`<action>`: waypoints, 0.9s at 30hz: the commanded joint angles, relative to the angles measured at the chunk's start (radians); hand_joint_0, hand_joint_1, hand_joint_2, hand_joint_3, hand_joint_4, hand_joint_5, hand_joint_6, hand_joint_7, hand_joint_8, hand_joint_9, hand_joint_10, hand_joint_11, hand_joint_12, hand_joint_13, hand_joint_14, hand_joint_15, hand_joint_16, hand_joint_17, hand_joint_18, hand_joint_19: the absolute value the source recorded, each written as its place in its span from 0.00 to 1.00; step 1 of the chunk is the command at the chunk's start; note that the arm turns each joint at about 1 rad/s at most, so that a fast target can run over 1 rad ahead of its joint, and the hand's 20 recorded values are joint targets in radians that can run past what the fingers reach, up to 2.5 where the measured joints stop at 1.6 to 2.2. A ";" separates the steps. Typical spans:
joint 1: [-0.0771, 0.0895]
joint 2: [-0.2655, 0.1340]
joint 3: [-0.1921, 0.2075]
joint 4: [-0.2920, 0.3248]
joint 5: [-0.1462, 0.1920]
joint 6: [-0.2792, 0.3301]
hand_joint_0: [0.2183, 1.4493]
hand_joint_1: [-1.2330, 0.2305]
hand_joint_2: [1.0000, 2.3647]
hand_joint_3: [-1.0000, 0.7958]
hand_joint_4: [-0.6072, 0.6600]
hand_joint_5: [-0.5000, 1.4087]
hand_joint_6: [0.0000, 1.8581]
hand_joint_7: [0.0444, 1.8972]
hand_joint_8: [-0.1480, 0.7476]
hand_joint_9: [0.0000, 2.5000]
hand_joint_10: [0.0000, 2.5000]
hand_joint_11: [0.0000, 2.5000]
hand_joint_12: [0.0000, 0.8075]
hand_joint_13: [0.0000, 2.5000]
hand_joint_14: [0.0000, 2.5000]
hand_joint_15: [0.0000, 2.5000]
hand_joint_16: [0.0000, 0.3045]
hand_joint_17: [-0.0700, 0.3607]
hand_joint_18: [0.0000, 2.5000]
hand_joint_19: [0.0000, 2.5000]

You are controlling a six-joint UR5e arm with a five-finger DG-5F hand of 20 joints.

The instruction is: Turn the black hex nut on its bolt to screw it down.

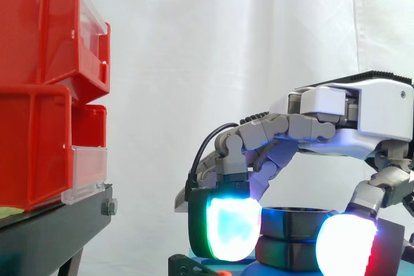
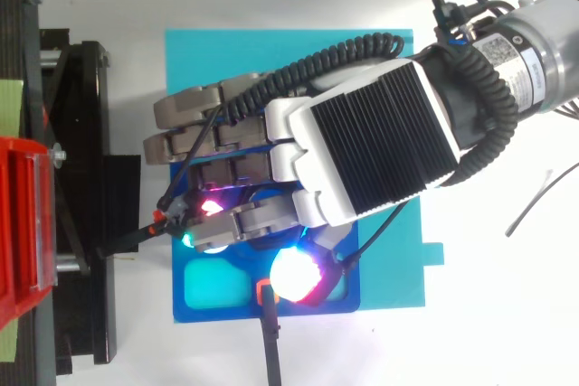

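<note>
While your hand (image 1: 336, 121) arches over the black hex nut (image 1: 294, 219), its fingers (image 1: 226, 224) curl down, glowing pads clamped on opposite sides of it. The nut sits above a second dark ring (image 1: 284, 254) on the blue base plate (image 2: 208, 314). Its bolt is hidden, so treat the tightening as unfinished.

No words or numbers can be read here. A small white sticker (image 2: 496, 45) sits on the arm just behind the hand (image 2: 362, 137). It has tiny dark marks on it, but they are too small to make out.
</note>
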 commanded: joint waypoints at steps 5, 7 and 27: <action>-0.004 0.000 0.000 -0.002 -0.012 -0.001 0.26 0.38 0.00 0.29 0.62 0.25 0.27 0.74 0.50 0.35 0.01 0.11 0.49 0.21 0.00 0.08 0.17 0.43 0.13 0.15; -0.004 0.000 0.000 -0.002 -0.012 -0.001 0.26 0.38 0.00 0.29 0.62 0.25 0.27 0.74 0.50 0.36 0.00 0.12 0.48 0.21 0.00 0.07 0.17 0.43 0.13 0.14; -0.003 0.000 -0.001 0.004 -0.013 -0.004 0.26 0.39 0.00 0.28 0.62 0.25 0.27 0.75 0.51 0.36 0.01 0.12 0.49 0.21 0.00 0.08 0.17 0.43 0.14 0.15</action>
